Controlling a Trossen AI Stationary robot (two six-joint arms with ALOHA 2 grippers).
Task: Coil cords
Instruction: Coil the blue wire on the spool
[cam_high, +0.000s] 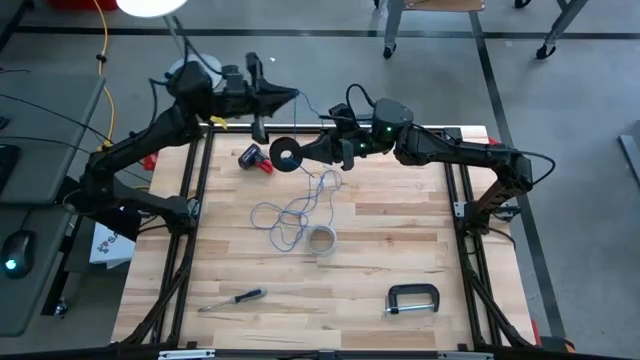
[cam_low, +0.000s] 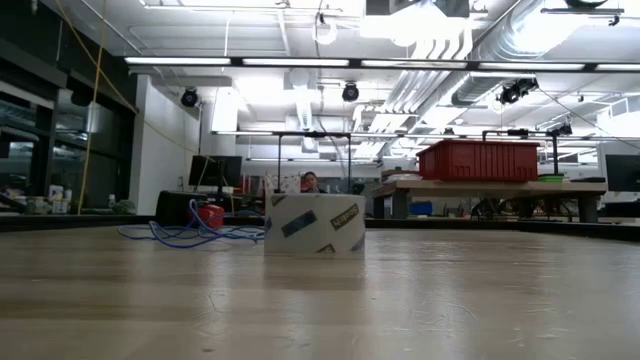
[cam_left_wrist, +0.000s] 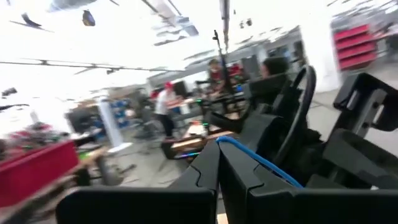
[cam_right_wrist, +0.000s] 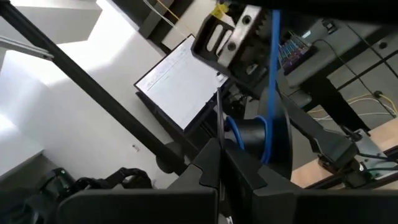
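Nearest you, on the front side of the tape roll (cam_high: 320, 240), there's only a screwdriver (cam_high: 235, 297) and a clamp (cam_high: 412, 298), so ignore those. The loose heap of the blue cord (cam_high: 292, 212) lies flat on the table (cam_high: 400, 250), touching the tape roll on its far-left side. There may be a paler strand mixed in, but I can't tell. One strand climbs off the heap toward the black spool (cam_high: 288, 153), well beyond the tape roll. The right gripper (cam_right_wrist: 221, 155) sits right at that spool with its fingers closed. Cord runs around the spool just ahead of it, but I can't say whether it's actually pinching any. Farther back, the left gripper (cam_left_wrist: 219, 155) is closed too, with the blue cord coming out from between its tips, so it looks pinched there. My guess is the cord is light, floppy and snag-happy. It won't hold a shape, so grab a single strand near a free end, not the clump, and keep light tension.
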